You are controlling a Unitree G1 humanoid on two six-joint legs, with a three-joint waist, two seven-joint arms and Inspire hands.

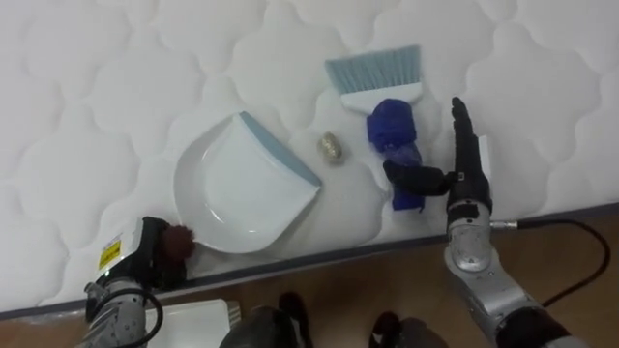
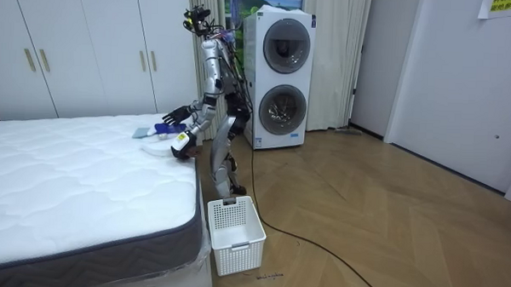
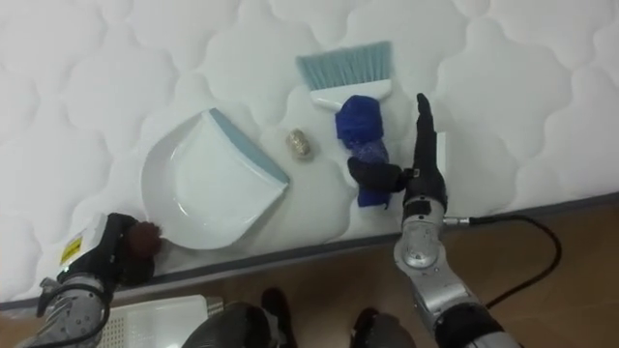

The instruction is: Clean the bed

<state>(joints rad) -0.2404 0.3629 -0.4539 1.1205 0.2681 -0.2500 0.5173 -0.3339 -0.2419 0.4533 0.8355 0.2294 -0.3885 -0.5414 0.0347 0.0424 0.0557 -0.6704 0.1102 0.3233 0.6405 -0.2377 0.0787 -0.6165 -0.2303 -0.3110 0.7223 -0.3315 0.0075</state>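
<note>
Brush and dustpan on the bed — right hand at the brush

The right hand (image 1: 467,174) is just above the bed (image 1: 87,106) with its fingers straight and its thumb reaching onto the blue handle of the brush (image 1: 391,124), not closed round it. A small crumpled ball (image 1: 332,147) sits between the brush and the white dustpan (image 1: 242,188). The left hand (image 1: 145,253) is at the mattress edge by the dustpan — its grip is closed.

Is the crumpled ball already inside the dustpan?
No, the crumpled ball lies on the mattress between the dustpan and the brush.
</note>
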